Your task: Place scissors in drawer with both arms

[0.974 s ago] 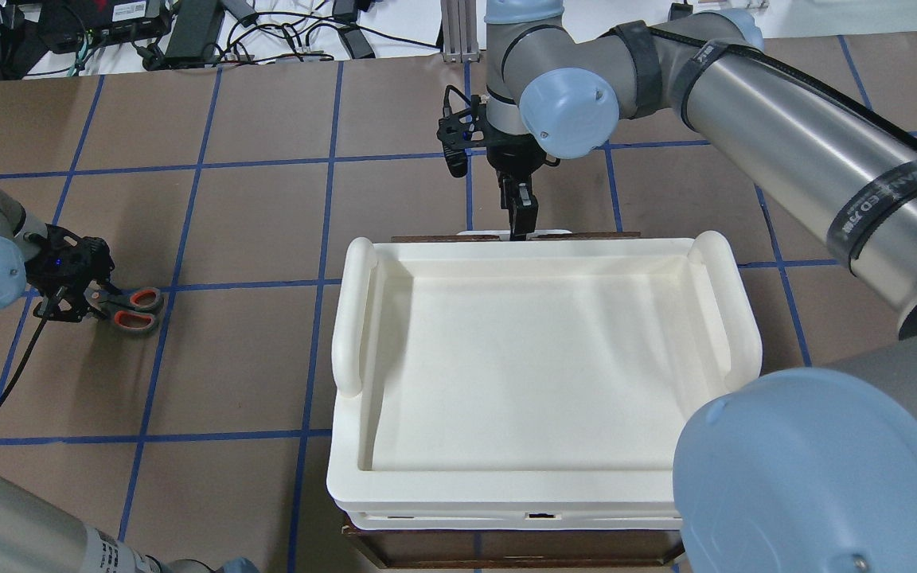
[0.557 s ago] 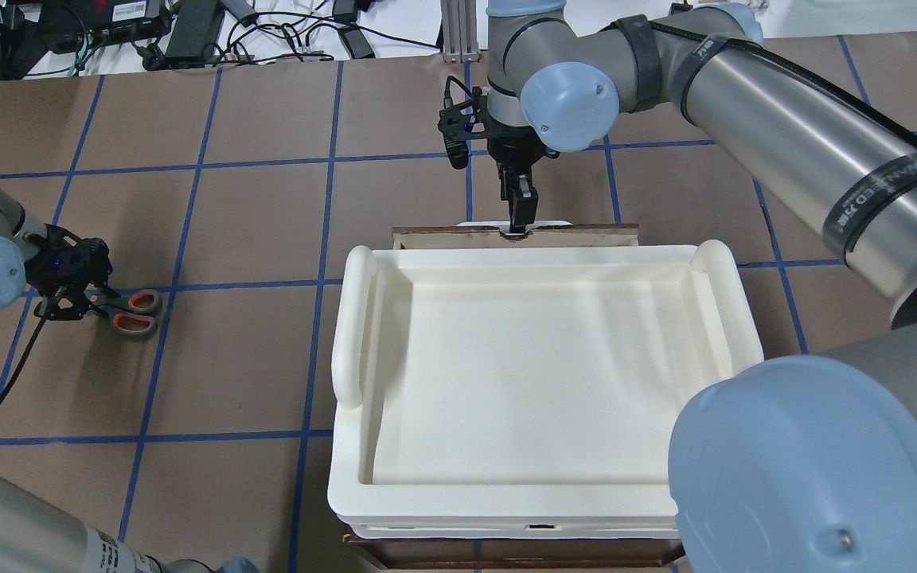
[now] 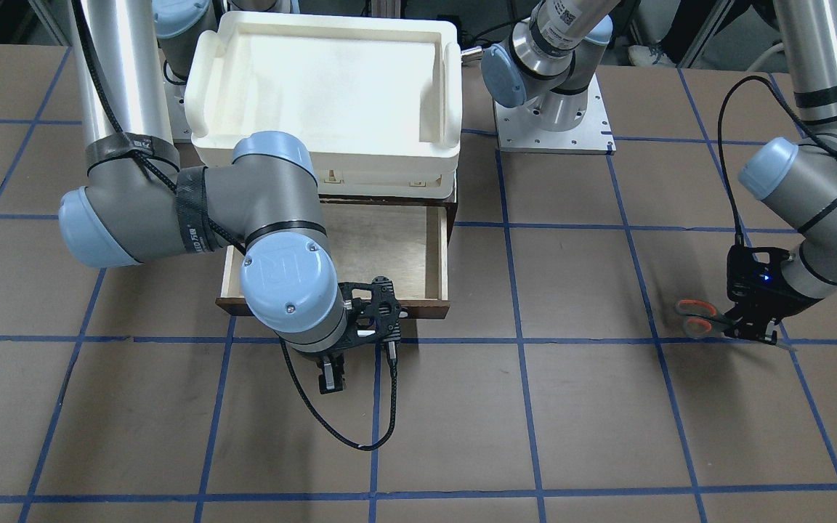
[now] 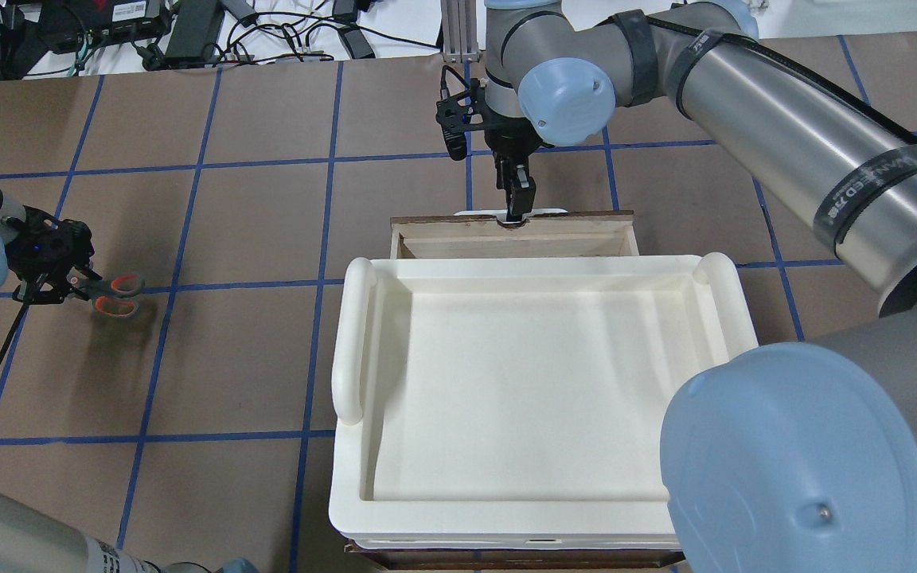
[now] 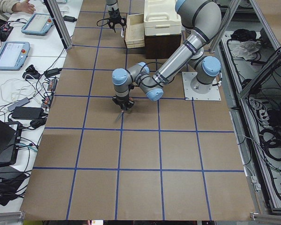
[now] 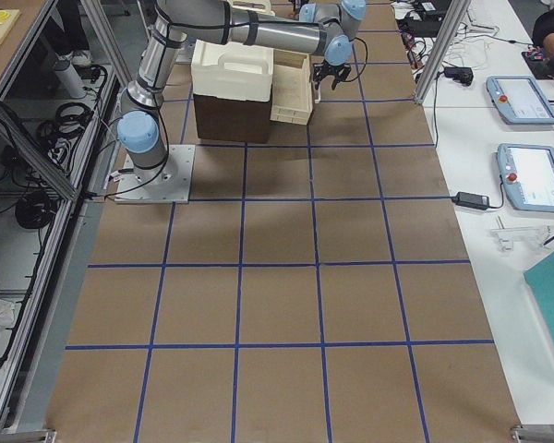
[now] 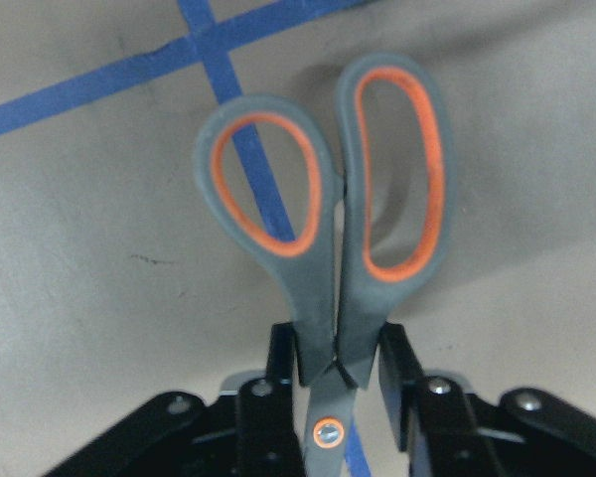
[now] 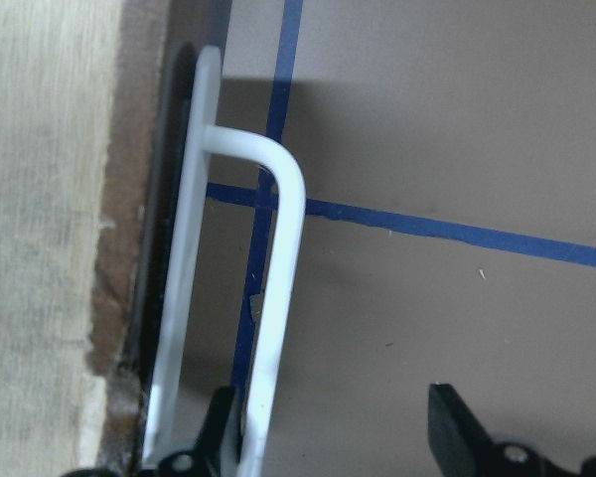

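Observation:
My left gripper (image 4: 52,274) is shut on the scissors (image 4: 112,291), gripping near the red pivot, at the far left and above the table. The orange-lined loops stick out ahead of the gripper in the left wrist view (image 7: 333,229). The dark brown drawer (image 3: 382,247) is pulled partly out from under the white tray, and its pale plywood inside is bare. My right gripper (image 4: 516,208) is at the drawer's white bar handle (image 8: 278,248). In the right wrist view its jaws stand apart, one finger (image 8: 219,427) tucked behind the bar.
One white plastic tray sits on top of the brown cabinet and covers the rear part of the drawer. The table is brown with blue tape lines. Cables and power bricks (image 4: 188,32) lie past the far edge.
The drawer has slid farther out from under the tray as my right gripper moved away from the cabinet. My left gripper has risen with the scissors and shifted left.

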